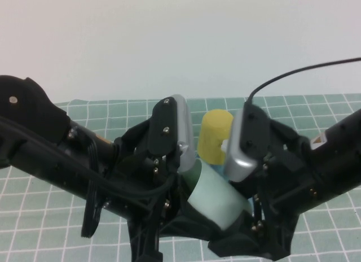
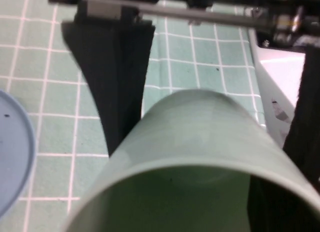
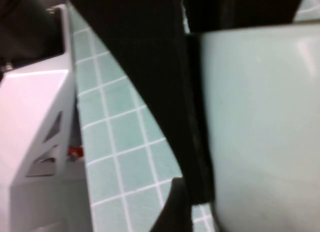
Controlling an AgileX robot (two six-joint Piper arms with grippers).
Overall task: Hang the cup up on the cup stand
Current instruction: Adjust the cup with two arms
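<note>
The pale mint-green cup (image 1: 217, 202) lies tilted in the air between both arms, above the mat. My left gripper (image 1: 193, 180) is shut on the cup's rim. In the left wrist view one dark finger (image 2: 272, 202) sits inside the mouth of the cup (image 2: 200, 132). My right gripper (image 1: 234, 225) is open and straddles the cup's body, with one finger (image 3: 197, 142) close beside the cup wall (image 3: 260, 117). Only the blue rounded edge of the cup stand (image 2: 15, 152) shows, low beside the cup. The arms hide the stand in the high view.
A yellow cup (image 1: 215, 135) stands upside down just behind the two wrists. A green checked mat (image 1: 67, 217) covers the table. The two wrist camera housings (image 1: 180, 126) (image 1: 242, 143) sit very close together above the cup.
</note>
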